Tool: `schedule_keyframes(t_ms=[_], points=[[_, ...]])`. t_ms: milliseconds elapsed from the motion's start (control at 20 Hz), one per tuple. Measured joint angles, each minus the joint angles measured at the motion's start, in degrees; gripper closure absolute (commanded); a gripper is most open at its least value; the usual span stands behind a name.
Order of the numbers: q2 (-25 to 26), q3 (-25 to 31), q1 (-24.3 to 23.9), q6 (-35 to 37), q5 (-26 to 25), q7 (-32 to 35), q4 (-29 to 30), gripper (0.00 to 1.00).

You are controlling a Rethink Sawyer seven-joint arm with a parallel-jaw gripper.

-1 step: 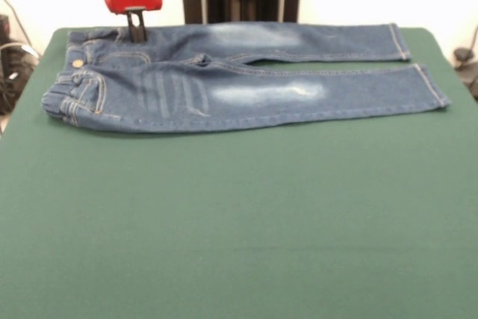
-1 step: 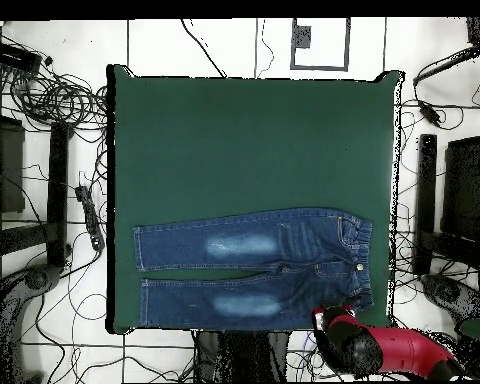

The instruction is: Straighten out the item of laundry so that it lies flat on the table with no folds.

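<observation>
As seen from the front, gripper [image 1: 137, 33] at far left, hanging from the red-collared wrist and planted on the upper hip of the jeans [image 1: 239, 76] near the waistband; dark fingers look drawn close together, pressing or pinching denim, though whether cloth sits between them cannot be told. Probably placed there to pin or tug the waist corner, the one spot not yet flat. Brass button [image 1: 78, 63] and elastic waistband [image 1: 60, 102] just below and left of it, waistband bunched and rolled a little at the near corner. Moving right: faded thigh patches, then both legs running out nearly parallel, a narrow wedge of green showing between them, hems square at the right. Jeans lying along the far edge of the green table [image 1: 224, 229], most of the felt bare in front. Judged nearly done: legs flat, only the waist needing smoothing. Overhead view agrees: garment [image 2: 254, 265] spread along the table's [image 2: 244, 140] robot-side edge, arm reaching in at the waist corner.
</observation>
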Motion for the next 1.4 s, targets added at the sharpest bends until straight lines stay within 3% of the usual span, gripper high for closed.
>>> schedule_keyframes(t_ms=[350, 750, 1100, 1400], points=[[-0.17, 1.61, -2.37, 0.39, 0.44, 0.00, 0.59, 1.00], [-0.98, 7.20, -9.15, 6.41, 2.30, 0.00, 0.88, 1.00], [-5.00, 10.65, -14.55, 12.50, 2.60, 0.00, 0.83, 1.00], [-12.08, 11.76, -16.50, 16.74, 4.47, 0.00, 1.18, 1.00]])
